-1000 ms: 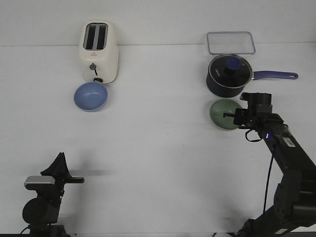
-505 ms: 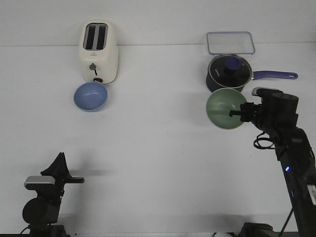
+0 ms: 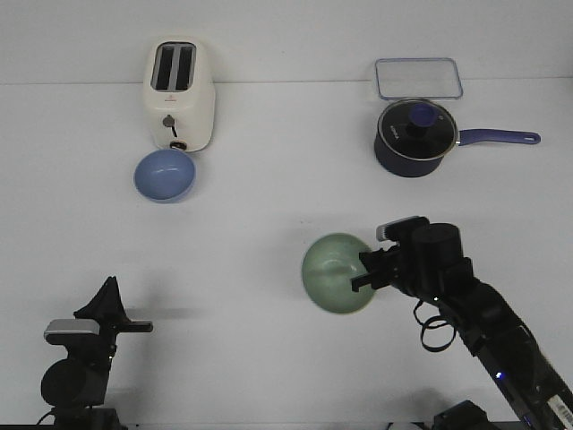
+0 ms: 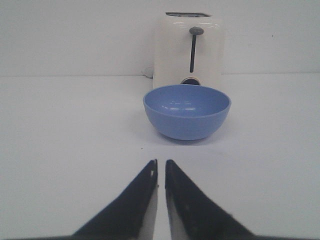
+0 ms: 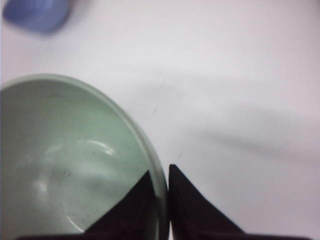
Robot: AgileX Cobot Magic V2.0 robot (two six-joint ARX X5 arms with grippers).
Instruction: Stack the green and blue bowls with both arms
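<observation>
Green bowl [image 3: 338, 273], empty, hangs tilted at centre right of the front frame, its rim pinched by the right gripper [image 3: 365, 272]. Blue bowl [image 3: 165, 175], empty, sits upright before the toaster [image 3: 181, 94], upper left. Left gripper [image 4: 160, 175] is nearly pressed together, holding nothing.

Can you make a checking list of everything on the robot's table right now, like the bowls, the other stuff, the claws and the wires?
Surface: plain white table, no spills seen.
Job's things: pale green round bowl held up in the right tool, its rim pinched between the fingers; soft blue round bowl sits in front of the toaster, not stacked yet.
Clutter: cream two-slot toaster; dark navy saucepan with glass lid; clear rectangular container behind it.
Grippers: left tool low near the front edge, fingers nearly together, holding nothing.
Cables: thin black cable loop under the right arm.
Surroundings: white wall; nothing else seen.
</observation>
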